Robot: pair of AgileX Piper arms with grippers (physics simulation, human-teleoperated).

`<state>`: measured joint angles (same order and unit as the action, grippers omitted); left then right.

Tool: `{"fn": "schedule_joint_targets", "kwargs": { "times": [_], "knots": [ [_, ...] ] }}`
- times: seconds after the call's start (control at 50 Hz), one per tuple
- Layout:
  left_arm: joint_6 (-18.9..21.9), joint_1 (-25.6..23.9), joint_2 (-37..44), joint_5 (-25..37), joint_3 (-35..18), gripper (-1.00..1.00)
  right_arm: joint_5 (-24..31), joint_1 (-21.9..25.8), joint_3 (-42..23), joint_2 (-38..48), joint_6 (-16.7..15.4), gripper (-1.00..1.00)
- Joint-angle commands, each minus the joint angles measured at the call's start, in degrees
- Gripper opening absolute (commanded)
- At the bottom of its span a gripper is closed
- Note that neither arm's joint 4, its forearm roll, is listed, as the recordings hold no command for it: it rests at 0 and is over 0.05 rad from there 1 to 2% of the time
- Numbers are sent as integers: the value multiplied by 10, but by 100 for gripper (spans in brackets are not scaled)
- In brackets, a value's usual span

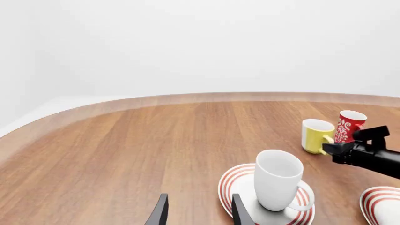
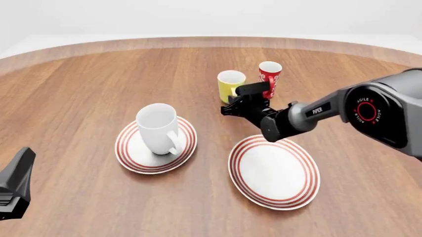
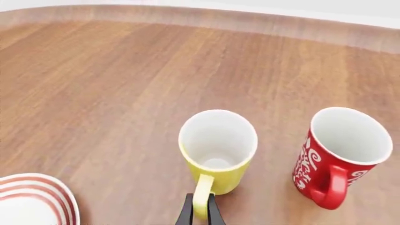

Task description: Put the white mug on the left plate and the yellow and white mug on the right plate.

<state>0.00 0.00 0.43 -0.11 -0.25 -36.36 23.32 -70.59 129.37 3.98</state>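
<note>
The white mug point(image 2: 158, 129) point(image 1: 278, 180) stands upright on the left plate point(image 2: 128, 154) point(image 1: 233, 183). The right plate point(image 2: 274, 170) point(image 1: 380, 202) holds nothing. Behind the plates, the yellow and white mug point(image 2: 231, 85) point(image 3: 218, 149) point(image 1: 315, 136) stands on the table. My right gripper point(image 2: 238, 102) point(image 3: 201, 214) is shut on its yellow handle, with a finger pressed to each side. My left gripper point(image 1: 198, 213) is open with nothing between its fingers, low over the table to the left of the left plate.
A slim red cup point(image 2: 269, 79) point(image 3: 340, 152) point(image 1: 349, 125) with white script stands just right of the yellow mug, close to my right gripper. The wooden table's far edge point(image 2: 211, 42) runs straight behind the mugs. My left arm point(image 2: 15, 183) shows at the front view's lower left.
</note>
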Motion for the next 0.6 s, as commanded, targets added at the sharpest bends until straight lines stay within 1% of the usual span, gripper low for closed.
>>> {"fn": "schedule_joint_targets", "kwargs": {
  "times": [0.02, 0.36, 0.5, 0.6],
  "knots": [
    [0, 0, 0, 0, 0, 100, -11, 1, 17, -21, -2, -100],
    [0, 0, 0, 0, 0, 100, -45, 18, 79, -85, -23, -100],
    [0, 0, 0, 0, 0, 100, -62, 21, 111, -113, -23, -100],
    [0, 0, 0, 0, 0, 100, -67, 16, 133, -134, -33, -100]
  ]
}}
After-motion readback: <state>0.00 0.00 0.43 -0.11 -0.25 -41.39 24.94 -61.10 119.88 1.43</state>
